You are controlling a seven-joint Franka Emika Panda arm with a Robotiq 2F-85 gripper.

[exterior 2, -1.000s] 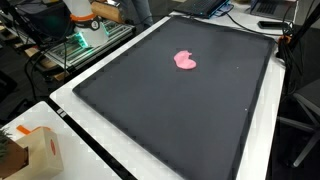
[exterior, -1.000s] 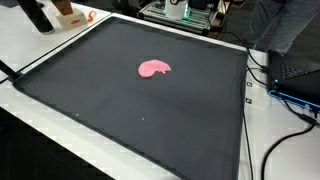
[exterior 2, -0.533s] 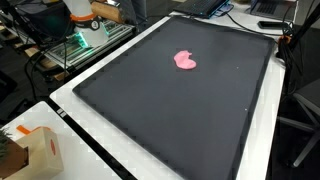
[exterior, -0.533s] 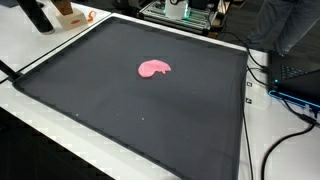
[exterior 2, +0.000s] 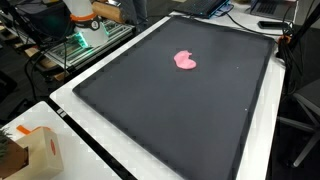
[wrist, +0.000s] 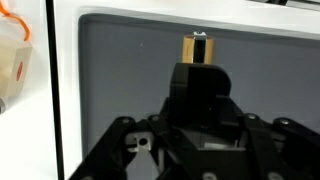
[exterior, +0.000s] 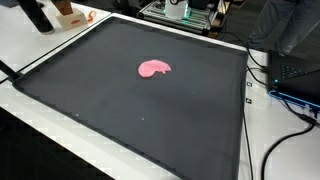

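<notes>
The pink blob lies untouched at the centre of the black mat, well apart from your gripper, whose jaw is closed on a small tan piece.

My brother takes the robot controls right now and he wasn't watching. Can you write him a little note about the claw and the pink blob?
The claw: it shows only in the wrist view. Its fingers are closed on something, and it faces the black mat near the mat's white edge. A small tan bit sits at its tip, too blurred to name.
The pink blob: it lies flat and alone near the middle of the mat in both exterior views. Neither view shows the claw, so the claw is not at the blob.
Done: no grip on the blob.
Left: everything to do with the blob.
</notes>
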